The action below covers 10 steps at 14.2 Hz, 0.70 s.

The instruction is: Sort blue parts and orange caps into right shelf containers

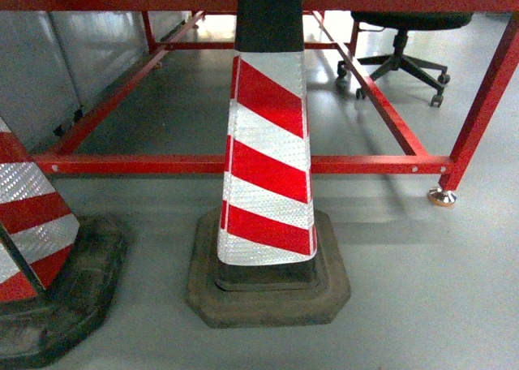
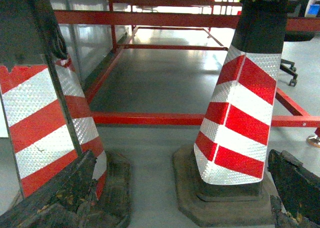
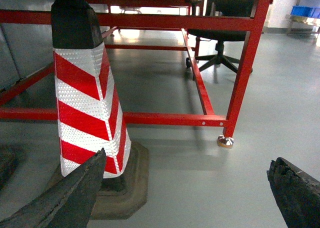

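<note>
Nearest to the cameras, the dark, worn fingertips of the two grippers are seen at the bottom corners of the wrist views. The left gripper [image 2: 182,200] is spread wide and holds nothing; the right gripper [image 3: 185,200] is also spread wide and empty. Just behind them a striped traffic cone [image 1: 268,143] stands upright on its dark rubber base [image 1: 268,293], and a second cone [image 1: 28,216] stands near it at the left. Behind the cones a red metal frame [image 1: 243,165] is placed on the grey floor [image 1: 422,289], with an office chair [image 1: 401,29] beyond it.

No blue parts and no orange caps are visible in any view. Some blue shapes far away [image 3: 306,11] may be crates, but this cannot be told. The parts are judged to be light, stiff and a little slippery plastic. A cap is probably best taken across its round side, a blue part across two flat faces.
</note>
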{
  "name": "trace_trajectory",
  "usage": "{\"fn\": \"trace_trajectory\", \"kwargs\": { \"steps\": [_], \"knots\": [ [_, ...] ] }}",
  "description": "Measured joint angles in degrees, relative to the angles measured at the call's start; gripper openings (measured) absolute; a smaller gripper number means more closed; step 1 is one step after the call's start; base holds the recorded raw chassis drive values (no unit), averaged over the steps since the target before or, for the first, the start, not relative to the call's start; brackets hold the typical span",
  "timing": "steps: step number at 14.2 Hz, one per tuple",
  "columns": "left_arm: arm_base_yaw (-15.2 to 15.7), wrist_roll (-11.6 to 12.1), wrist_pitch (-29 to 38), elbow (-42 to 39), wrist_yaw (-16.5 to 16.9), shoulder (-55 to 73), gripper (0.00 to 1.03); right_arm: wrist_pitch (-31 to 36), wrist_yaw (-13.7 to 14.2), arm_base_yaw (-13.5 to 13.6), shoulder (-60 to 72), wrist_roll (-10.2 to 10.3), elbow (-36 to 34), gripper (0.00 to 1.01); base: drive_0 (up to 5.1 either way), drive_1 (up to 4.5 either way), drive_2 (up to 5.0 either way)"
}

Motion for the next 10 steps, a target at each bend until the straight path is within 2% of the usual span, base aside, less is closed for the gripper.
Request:
{"fn": "trace_trajectory", "kwargs": {
  "steps": [10],
  "knots": [
    [0.0, 0.0, -0.02, 0.0, 0.0, 0.0, 0.98, 0.0, 0.02, 0.0, 0.0, 0.0, 0.0, 0.98, 0.0, 0.0, 0.0]
  ]
}}
